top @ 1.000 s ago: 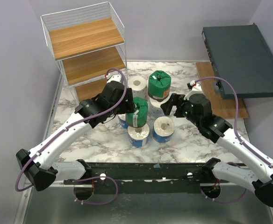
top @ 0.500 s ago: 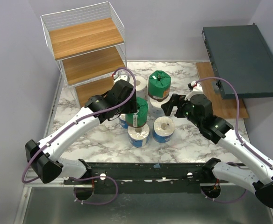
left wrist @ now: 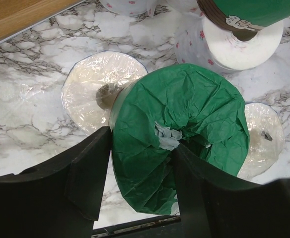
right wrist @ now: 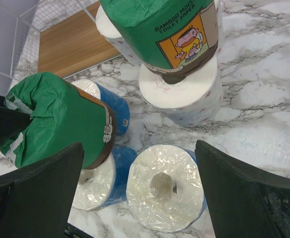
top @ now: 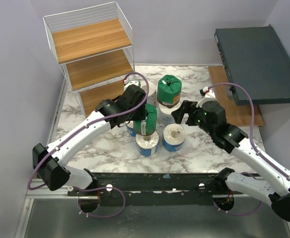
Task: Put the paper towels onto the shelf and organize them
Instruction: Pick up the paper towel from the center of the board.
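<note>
The wire shelf (top: 88, 39), upper left in the overhead view, holds no roll yet; the paper towels cluster mid-frame on the marble table (top: 100, 148). This looks like the pickup step. The left gripper (left wrist: 141, 141), part-open, straddles the wall of a green-wrapped roll (left wrist: 199, 104) stacked on blue-printed rolls (top: 147, 144), one finger outside and one at the core; I cannot tell whether it pinches. The right gripper (right wrist: 139, 145) gapes wide, empty. Next comes a firm pinch, then a straight lift.
</note>
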Action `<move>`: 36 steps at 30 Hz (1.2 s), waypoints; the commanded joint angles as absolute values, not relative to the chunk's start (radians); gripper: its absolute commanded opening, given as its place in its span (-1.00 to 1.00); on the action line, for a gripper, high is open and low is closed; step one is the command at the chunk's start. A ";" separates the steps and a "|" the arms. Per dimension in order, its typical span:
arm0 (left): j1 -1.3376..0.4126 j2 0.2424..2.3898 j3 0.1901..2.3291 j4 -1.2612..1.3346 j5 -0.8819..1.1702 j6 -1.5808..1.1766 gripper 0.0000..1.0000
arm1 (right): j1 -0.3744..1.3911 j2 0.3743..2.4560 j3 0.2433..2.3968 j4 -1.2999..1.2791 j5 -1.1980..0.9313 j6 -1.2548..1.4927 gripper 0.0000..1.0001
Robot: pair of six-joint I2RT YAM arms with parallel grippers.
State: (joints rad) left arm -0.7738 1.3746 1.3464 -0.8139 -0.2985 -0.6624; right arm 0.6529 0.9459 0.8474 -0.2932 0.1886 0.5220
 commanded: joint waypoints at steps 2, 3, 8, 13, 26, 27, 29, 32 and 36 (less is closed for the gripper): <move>-0.779 1.384 1.371 -0.836 -0.315 -0.647 0.05 | 0.655 0.934 0.830 -0.312 0.175 0.511 0.93; -0.780 1.383 1.370 -0.836 -0.314 -0.646 0.03 | 0.655 0.935 0.830 -0.311 0.175 0.511 0.93; -0.779 1.388 1.367 -0.838 -0.307 -0.643 0.05 | 0.655 0.939 0.834 -0.314 0.175 0.515 0.93; -0.778 1.396 1.371 -0.849 -0.288 -0.637 0.23 | 0.655 0.938 0.829 -0.316 0.175 0.520 0.93; -0.779 1.387 1.376 -0.857 -0.267 -0.620 -0.41 | 0.655 0.946 0.842 -0.321 0.176 0.518 0.93; -0.778 1.378 1.377 -0.858 -0.268 -0.621 -0.44 | 0.655 0.946 0.844 -0.322 0.176 0.518 0.93; -0.779 1.360 1.380 -0.860 -0.273 -0.624 -0.46 | 0.655 0.946 0.848 -0.323 0.175 0.518 0.93; -0.778 1.331 1.395 -0.877 -0.283 -0.624 -0.51 | 0.655 0.947 0.854 -0.324 0.172 0.519 0.93; -0.778 1.296 1.426 -0.916 -0.314 -0.624 -0.57 | 0.655 0.949 0.862 -0.322 0.167 0.520 0.93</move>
